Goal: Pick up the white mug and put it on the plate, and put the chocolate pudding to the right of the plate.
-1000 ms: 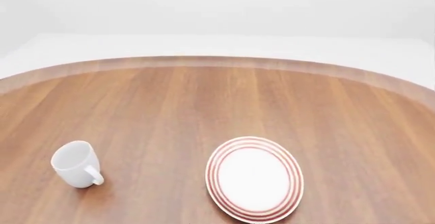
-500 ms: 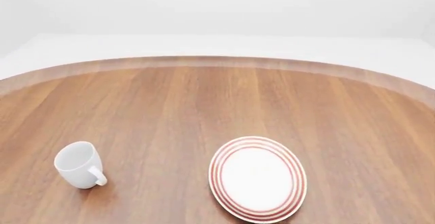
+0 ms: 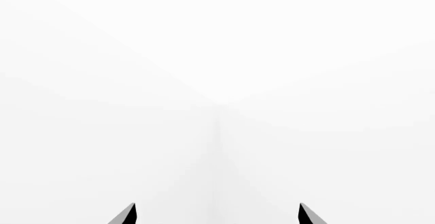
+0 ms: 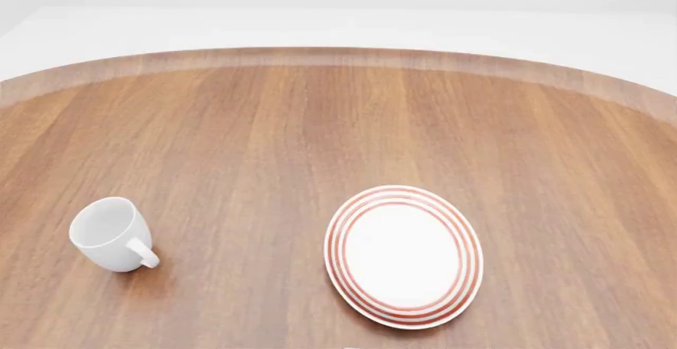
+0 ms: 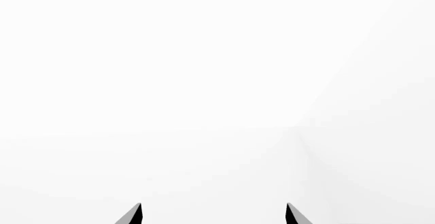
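Tilting down, my head view now shows more of the near bench [image 4: 265,127]: its far edge sits higher in the picture, and the plate [image 4: 403,255], cut off a second ago, is whole. Nothing on the bench itself looks displaced. From the plate, the white mug [image 4: 110,234] stands upright at about nine o'clock, well apart, handle toward the near right. I see no chocolate pudding yet. My left tool [image 3: 216,215] and right tool [image 5: 213,214] both point at blank white, tips spread wide, holding nothing. I judge no reach has started.
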Tool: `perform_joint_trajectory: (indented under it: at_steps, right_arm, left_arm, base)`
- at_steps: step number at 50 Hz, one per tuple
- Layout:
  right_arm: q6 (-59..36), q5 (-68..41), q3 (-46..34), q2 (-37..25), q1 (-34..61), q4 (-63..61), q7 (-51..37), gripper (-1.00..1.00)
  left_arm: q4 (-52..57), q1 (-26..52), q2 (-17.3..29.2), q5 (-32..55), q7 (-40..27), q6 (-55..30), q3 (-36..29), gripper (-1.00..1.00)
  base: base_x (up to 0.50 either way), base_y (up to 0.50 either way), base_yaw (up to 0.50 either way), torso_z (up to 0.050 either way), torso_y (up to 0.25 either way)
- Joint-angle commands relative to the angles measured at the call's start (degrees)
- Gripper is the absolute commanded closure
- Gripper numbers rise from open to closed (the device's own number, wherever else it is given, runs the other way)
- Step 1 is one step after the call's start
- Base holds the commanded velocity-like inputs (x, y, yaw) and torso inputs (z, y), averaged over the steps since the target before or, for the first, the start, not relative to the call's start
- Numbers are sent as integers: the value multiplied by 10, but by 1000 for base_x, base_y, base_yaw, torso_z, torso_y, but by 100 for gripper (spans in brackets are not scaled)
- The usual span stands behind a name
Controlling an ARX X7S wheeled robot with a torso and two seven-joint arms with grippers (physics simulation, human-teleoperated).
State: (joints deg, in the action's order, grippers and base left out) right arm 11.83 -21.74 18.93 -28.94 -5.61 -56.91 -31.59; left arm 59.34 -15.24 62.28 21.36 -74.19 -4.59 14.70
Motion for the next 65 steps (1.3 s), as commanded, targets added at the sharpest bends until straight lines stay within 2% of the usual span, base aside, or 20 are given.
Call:
perform_joint_trajectory:
  at_steps: [1,5,8,15,27,39,53,56,65]
  right_arm:
    - [0,10,10,7,0,-1,11,-100]
    - [1,9,9,6,-1,0,10,-100]
    - [1,7,11,4,-1,0,8,-100]
    - [3,7,9,4,-3,2,7,-100]
    - [5,5,12,2,-10,1,3,-100]
    - [7,5,9,-1,-11,4,0,-100]
    - [13,7,5,-1,-15,11,1,-100]
    - [14,8,0,0,-14,14,2,-100]
    - [19,8,-2,-1,-18,19,4,-100]
  left_arm:
    - [-11,54,2,18,8,4,-60,-100]
    - [-25,135,-16,40,28,-24,-156,-100]
    - [-26,170,-31,45,43,-36,-199,-100]
    - [-31,243,-75,79,70,-74,-273,-100]
    - [-76,340,-158,122,99,-139,-358,-100]
    - [-129,393,-219,136,116,-168,-399,-100]
    - [-233,431,-294,177,101,-200,-408,-100]
    - [-261,431,-316,186,84,-201,-400,-100]
    - [-341,434,-360,171,88,-177,-404,-100]
  base:
    - [0,0,0,0,0]
    - [0,0,0,0,0]
    - [0,0,0,0,0]
    - [0,0,0,0,0]
    - [0,0,0,0,0]
    - [0,0,0,0,0]
    - [0,0,0,0,0]
    - [0,0,0,0,0]
    - [0,0,0,0,0]
